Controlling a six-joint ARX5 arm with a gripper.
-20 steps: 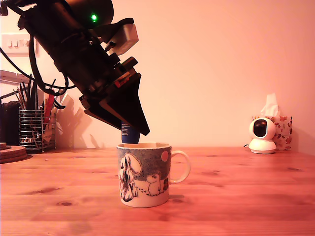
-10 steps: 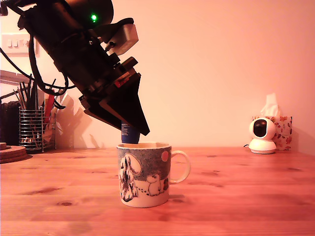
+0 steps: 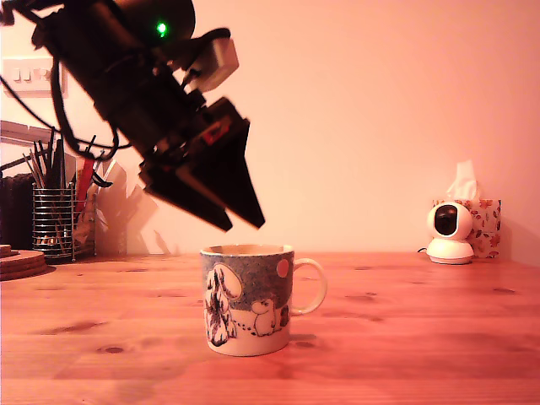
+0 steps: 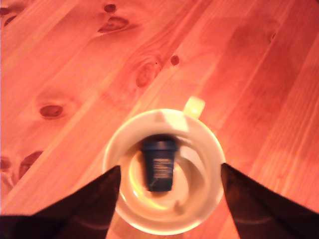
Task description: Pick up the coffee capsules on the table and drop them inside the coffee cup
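Note:
The cream coffee cup (image 3: 245,304) with its grey-blue cartoon band stands on the wooden table, handle toward the exterior view's right. My gripper (image 3: 240,226) hangs just above its rim, the two black fingers spread apart and empty. In the wrist view the coffee cup's rim (image 4: 110,149) sits between the fingers (image 4: 89,199). The dark blue coffee capsule (image 4: 159,167), slightly blurred, is inside the cup, free of the gripper (image 4: 170,168). The cup's wall hides the capsule in the exterior view.
A wire utensil holder (image 3: 55,221) and a stack of cork mats (image 3: 17,261) stand at the exterior view's far left. A white round camera (image 3: 449,234) and a tissue box (image 3: 485,226) stand at the back right. Bare wooden table (image 3: 405,337) surrounds the cup.
The fingers have spread open and let go of the blue capsule. It no longer shows between them above the rim and is now inside the cup.

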